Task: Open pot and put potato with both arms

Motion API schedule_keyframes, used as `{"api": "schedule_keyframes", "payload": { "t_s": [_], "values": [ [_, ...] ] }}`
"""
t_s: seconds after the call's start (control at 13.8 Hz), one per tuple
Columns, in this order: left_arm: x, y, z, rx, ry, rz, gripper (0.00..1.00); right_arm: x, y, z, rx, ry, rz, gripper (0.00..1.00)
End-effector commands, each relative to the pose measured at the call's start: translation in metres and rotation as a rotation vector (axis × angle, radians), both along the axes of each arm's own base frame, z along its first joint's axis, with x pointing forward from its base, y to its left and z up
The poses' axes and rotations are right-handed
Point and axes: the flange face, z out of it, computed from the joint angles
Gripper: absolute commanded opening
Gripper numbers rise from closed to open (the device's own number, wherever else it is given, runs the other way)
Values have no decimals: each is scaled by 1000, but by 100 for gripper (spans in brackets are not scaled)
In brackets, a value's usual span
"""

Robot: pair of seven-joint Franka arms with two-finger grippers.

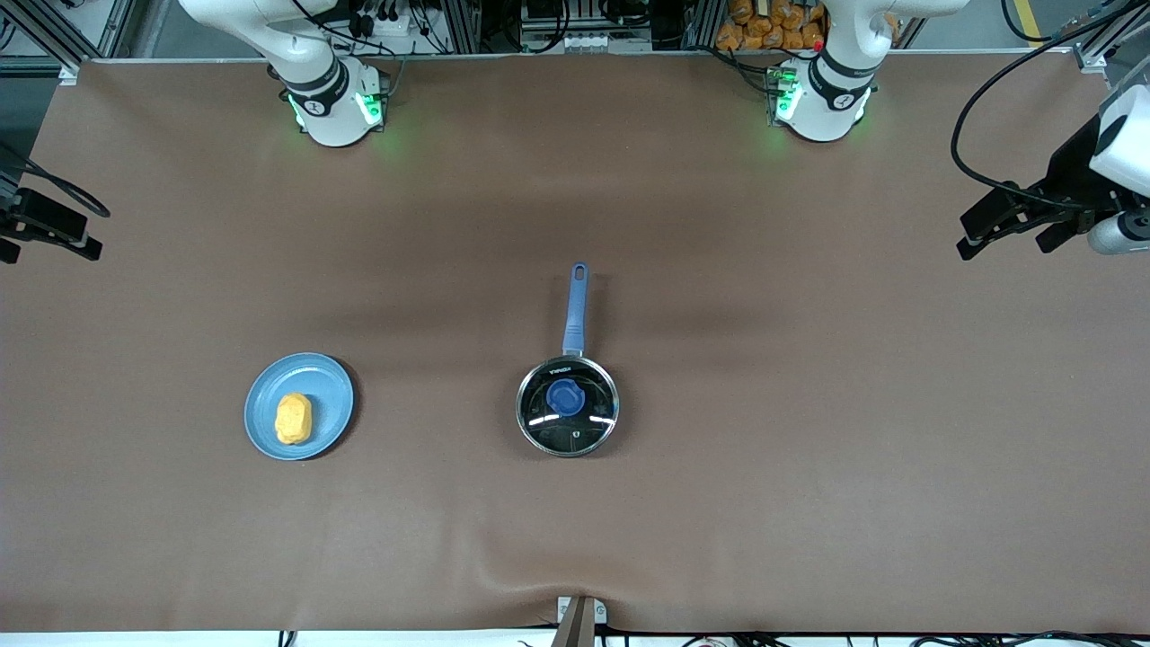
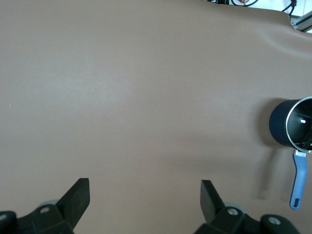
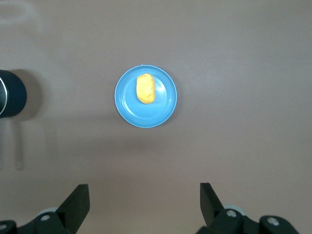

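Front view. I logged the pot (image 1: 568, 406) near the middle of the brown surface (image 1: 809, 377), its glass lid (image 1: 584, 433) seated and the blue knob (image 1: 565, 396) at the centre. Its long blue handle (image 1: 577, 305) pointed straight toward the robots' bases. A light-blue plate (image 1: 328, 395) lay toward the right arm's end, level with the pot and well apart from it. The potato (image 1: 293, 419) rested on that plate. Both arms were high at the surface's ends, the right already moving. The left hand (image 1: 1006, 225) hung over the edge at its own end. The right hand (image 1: 40, 235) hung over the edge at the other end.

Left wrist view. I recorded the left hand (image 2: 145, 200) with fingers spread wide and nothing between them, over bare surface (image 2: 146, 87). The pot (image 2: 292, 124) showed at the frame's edge, partly cut off, its handle (image 2: 298, 183) in sight.

Right wrist view. I recorded the right hand (image 3: 145, 202) likewise spread wide and holding nothing. The plate (image 3: 163, 109) with the potato (image 3: 146, 88) on it lay below the camera. The pot (image 3: 10, 93) showed only as a dark sliver at the frame's edge.
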Motion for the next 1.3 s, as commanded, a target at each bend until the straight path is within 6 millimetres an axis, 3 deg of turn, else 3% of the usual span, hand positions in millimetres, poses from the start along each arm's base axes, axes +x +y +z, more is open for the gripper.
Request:
{"api": "schedule_keyframes", "payload": {
  "t_s": [0.0, 0.43, 0.65, 0.79, 1.01, 1.23],
  "values": [
    [-3, 1, 4, -15, -5, 13, 100, 23, 7, -44, 2, 17, 0, 100],
    [0, -12, -5, -11, 11, -19, 100, 100, 30, -183, -8, 19, 11, 100],
    [3, -44, -20, -7, 39, -56, 100, 126, 28, -248, 18, -20, 87, 100],
    [7, -82, -34, -5, 57, -89, 100, 136, 28, -290, 46, -36, 129, 100],
    [21, -168, -76, -2, 119, -40, 100, 145, 29, -346, 28, -71, 144, 100],
    [30, -245, -117, -4, 127, -16, 100, 134, 35, -395, 12, -105, 142, 100]
  ]
}}
